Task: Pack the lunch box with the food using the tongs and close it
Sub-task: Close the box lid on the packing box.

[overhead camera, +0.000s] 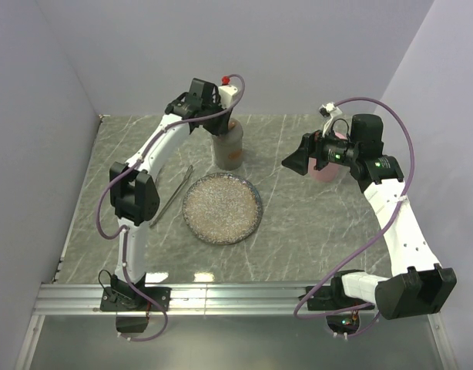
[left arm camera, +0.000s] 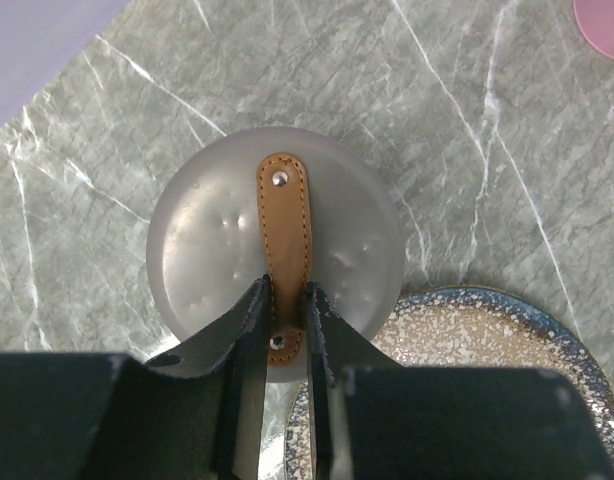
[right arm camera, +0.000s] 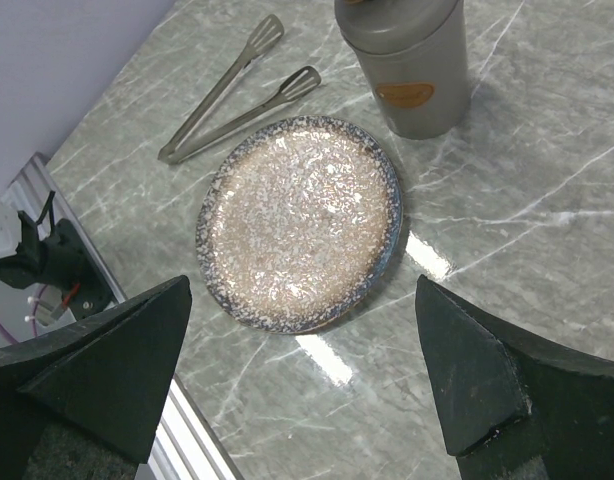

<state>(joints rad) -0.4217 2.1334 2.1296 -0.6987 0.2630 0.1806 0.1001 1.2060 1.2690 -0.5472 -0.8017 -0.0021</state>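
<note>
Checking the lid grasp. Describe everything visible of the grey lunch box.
The lunch box is a matte grey cylinder, standing upright on the marble-look table just beyond the speckled plate. Its round lid is on, faintly dimpled, with a tan stitched strap riveted at both ends. An oval tan label marks the side. The left hand pinches the strap.

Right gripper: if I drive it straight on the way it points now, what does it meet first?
Probably the left arm: in its wrist view the speckled plate lies between the fingers of the open right gripper, but the gripper points well above it. Depth is unclear.
</note>
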